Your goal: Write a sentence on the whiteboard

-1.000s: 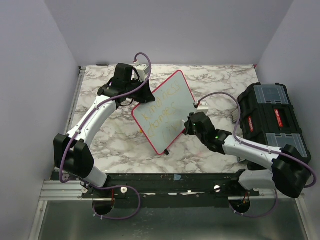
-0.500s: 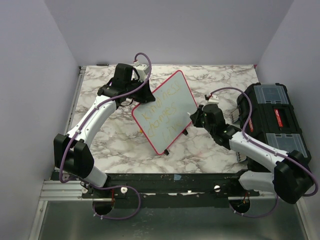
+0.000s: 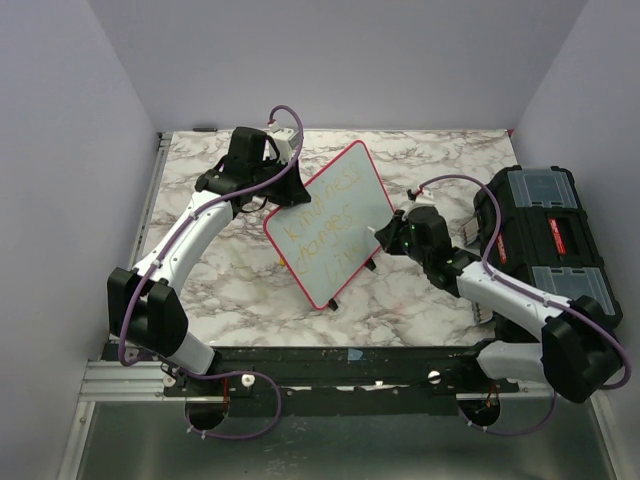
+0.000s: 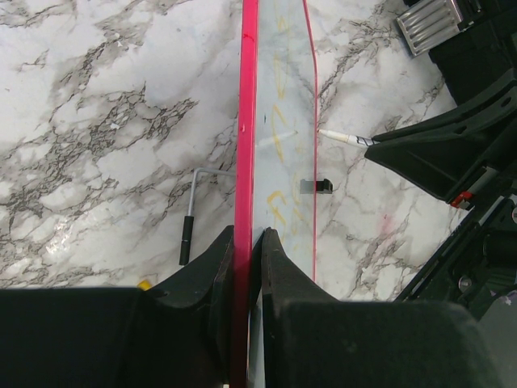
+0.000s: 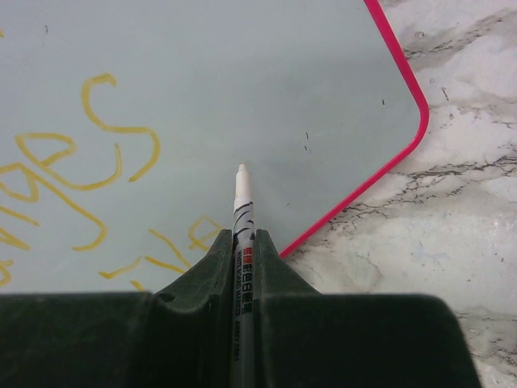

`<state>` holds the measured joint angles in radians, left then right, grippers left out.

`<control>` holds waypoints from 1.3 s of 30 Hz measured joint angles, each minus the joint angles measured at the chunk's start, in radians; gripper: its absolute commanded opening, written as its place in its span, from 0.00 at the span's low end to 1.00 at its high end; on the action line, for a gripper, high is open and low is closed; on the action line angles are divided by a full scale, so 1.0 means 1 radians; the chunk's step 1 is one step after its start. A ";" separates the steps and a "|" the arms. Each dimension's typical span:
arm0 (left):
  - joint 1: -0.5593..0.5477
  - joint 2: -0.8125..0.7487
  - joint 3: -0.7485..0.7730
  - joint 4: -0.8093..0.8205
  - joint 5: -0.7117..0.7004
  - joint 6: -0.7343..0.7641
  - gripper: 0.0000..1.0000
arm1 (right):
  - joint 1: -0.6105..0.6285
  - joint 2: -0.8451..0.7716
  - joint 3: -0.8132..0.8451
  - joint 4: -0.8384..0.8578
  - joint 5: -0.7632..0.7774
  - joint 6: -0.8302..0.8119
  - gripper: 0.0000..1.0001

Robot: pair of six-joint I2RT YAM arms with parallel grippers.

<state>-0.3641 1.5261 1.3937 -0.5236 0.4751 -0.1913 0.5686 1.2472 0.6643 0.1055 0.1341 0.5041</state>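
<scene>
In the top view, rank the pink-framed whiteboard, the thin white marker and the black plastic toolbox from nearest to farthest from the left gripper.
1. The pink-framed whiteboard: its upper-left edge is clamped in the left gripper.
2. The thin white marker: at the board's right side, held by the right gripper.
3. The black plastic toolbox: at the far right.

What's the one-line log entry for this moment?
left hand: shut on board edge, board tilted | right hand: shut on marker, tip off board | writing: yellow
</scene>
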 measured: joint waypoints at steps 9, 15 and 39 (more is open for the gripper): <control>-0.003 0.000 0.001 0.000 -0.003 0.000 0.00 | -0.005 0.031 0.000 0.021 -0.021 0.001 0.01; -0.003 0.000 0.002 -0.001 -0.008 0.000 0.00 | -0.007 0.050 0.000 0.034 -0.027 0.001 0.01; -0.003 0.000 0.002 -0.008 -0.034 -0.016 0.00 | -0.017 0.061 -0.007 0.063 -0.126 -0.001 0.01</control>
<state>-0.3668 1.5261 1.3952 -0.5312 0.4412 -0.2070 0.5518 1.3079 0.6575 0.1684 0.0086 0.5034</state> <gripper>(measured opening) 0.146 0.109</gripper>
